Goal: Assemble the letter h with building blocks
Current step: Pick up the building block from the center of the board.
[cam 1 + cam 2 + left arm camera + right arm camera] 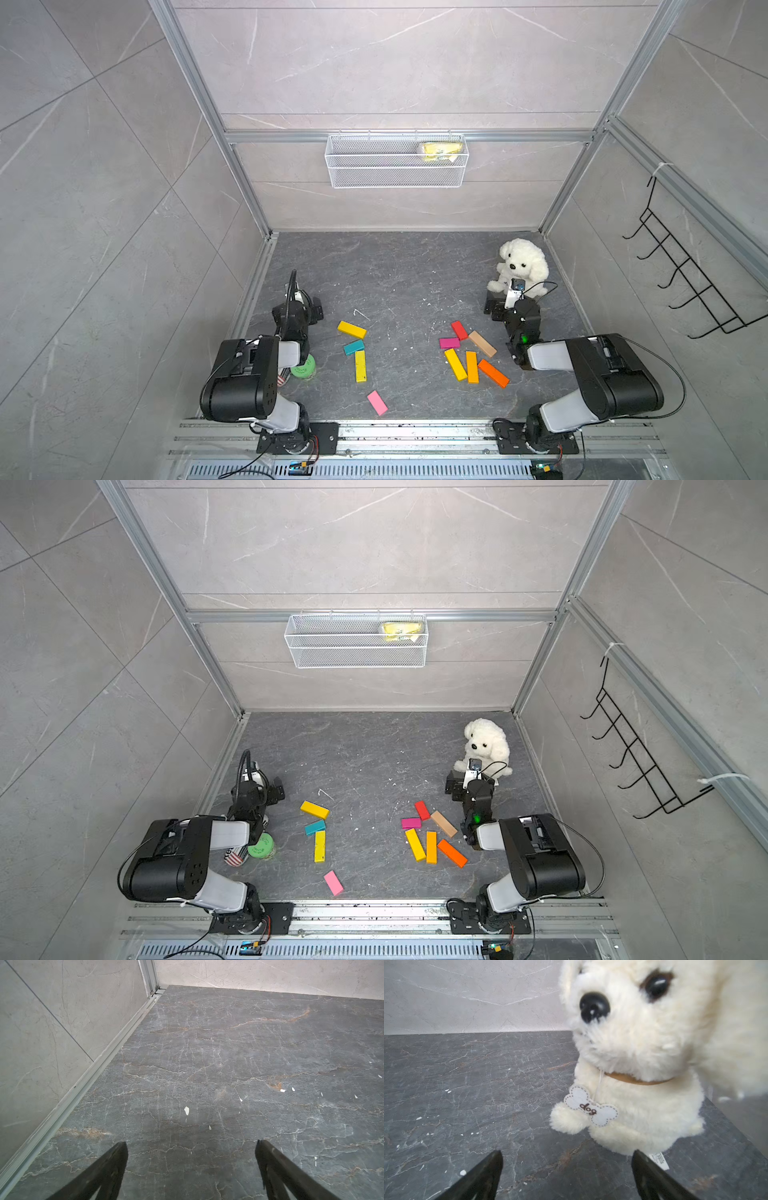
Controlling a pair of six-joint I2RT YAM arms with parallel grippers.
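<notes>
Blocks were where? Fingers?
— Two loose groups mid-floor, btwn my arms; no h yet. Left gripper gaped empty over bare floor; right gripper gaped too, facing dog. Risk imo: snagging dog, bumping crowded blocks.

The floor is dark grey marble with white veins and rusty streaks. The walls are pale grey and thinly veined. At eight o'clock on the floor lie a gold block, a teal block and a lemon block. At six is a pink block. At four are a red block, a magenta block, a tan block, a yellow block, an amber block and an orange block. The can has a green lid and red-and-white stripes. The dog is white with a black nose, a tan collar and a pale tag lettered brown. The basket is white mesh. The left gripper and right gripper are black.
</notes>
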